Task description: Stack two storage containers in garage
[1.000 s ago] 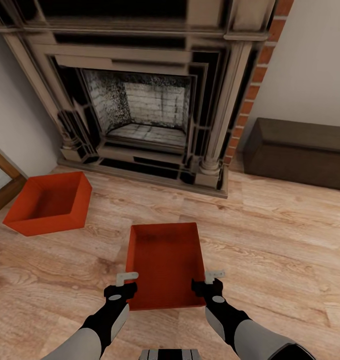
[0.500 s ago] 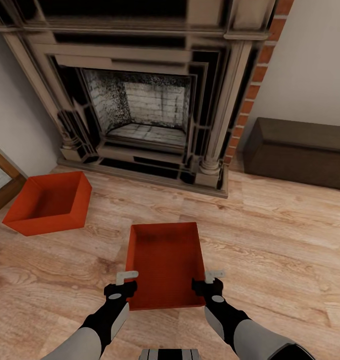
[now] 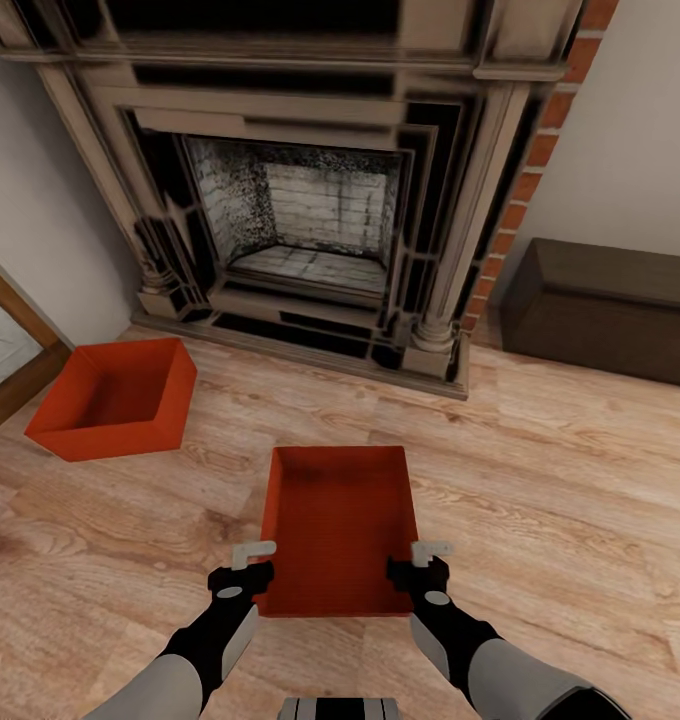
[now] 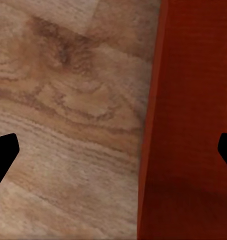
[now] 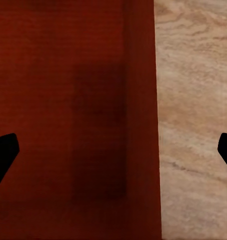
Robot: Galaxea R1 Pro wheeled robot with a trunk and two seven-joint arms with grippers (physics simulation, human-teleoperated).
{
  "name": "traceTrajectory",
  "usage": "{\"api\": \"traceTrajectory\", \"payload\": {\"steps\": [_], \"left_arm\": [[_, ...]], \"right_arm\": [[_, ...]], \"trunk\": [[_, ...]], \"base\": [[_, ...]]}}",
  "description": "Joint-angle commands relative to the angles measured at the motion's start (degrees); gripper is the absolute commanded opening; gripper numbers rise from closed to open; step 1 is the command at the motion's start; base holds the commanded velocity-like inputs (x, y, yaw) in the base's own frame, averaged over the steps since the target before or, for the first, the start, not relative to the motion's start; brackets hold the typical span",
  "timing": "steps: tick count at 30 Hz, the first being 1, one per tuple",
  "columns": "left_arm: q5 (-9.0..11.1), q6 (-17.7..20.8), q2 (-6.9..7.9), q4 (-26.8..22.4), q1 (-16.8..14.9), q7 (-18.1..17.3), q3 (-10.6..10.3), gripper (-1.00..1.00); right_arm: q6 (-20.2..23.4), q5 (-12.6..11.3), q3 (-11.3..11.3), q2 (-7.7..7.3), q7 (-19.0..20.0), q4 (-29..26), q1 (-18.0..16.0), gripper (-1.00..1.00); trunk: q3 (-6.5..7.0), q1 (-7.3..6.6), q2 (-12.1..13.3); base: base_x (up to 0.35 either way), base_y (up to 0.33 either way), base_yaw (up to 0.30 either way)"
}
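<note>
One orange-red storage container (image 3: 338,525) lies on the light wood living room floor right in front of me, open side up. My left gripper (image 3: 257,562) is at its near left corner and my right gripper (image 3: 423,560) at its near right corner. In the left wrist view, the left gripper (image 4: 113,152) is open, its fingers straddling the container (image 4: 193,125) wall. The right gripper (image 5: 113,152) is open too, straddling the opposite wall of the container (image 5: 68,100). A second, identical container (image 3: 115,400) sits at the far left near the wall.
An ornate dark fireplace (image 3: 300,200) rises straight ahead, with red brick chimney (image 3: 540,150) on its right. A dark brown chest (image 3: 610,305) stands against the right wall. A wood-framed glass door (image 3: 10,330) shows at the left edge. Plank floor (image 3: 560,480) stretches to the right.
The whole picture has shifted a little to the right, so the camera has moved. Both grippers stay open at the same corners of the near container.
</note>
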Motion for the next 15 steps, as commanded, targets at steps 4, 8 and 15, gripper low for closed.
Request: {"api": "traceTrajectory", "payload": {"steps": [4, 8, 15], "left_arm": [[0.1, 0.2, -0.04, -0.1, 0.0, 0.2, 0.0, 1.00], [0.1, 0.2, -0.04, -0.1, 0.0, 0.2, 0.0, 1.00], [0.1, 0.2, -0.03, -0.1, 0.0, 0.2, 0.0, 1.00]], "right_arm": [[-1.7, -1.1, 0.1, -0.32, -0.2, 0.0, 0.0, 1.00], [-3.2, -1.1, 0.0, -0.40, -0.3, 0.2, 0.0, 1.00], [-3.5, -0.9, 0.2, -2.68, -0.2, 0.8, 0.0, 1.00]], "trunk": [[-0.03, -0.01, 0.0], [-0.03, -0.01, 0.0], [-0.03, -0.01, 0.0]], "base": [[0.000, 0.000, 0.000], [0.000, 0.000, 0.000], [0.000, 0.000, 0.000]]}}
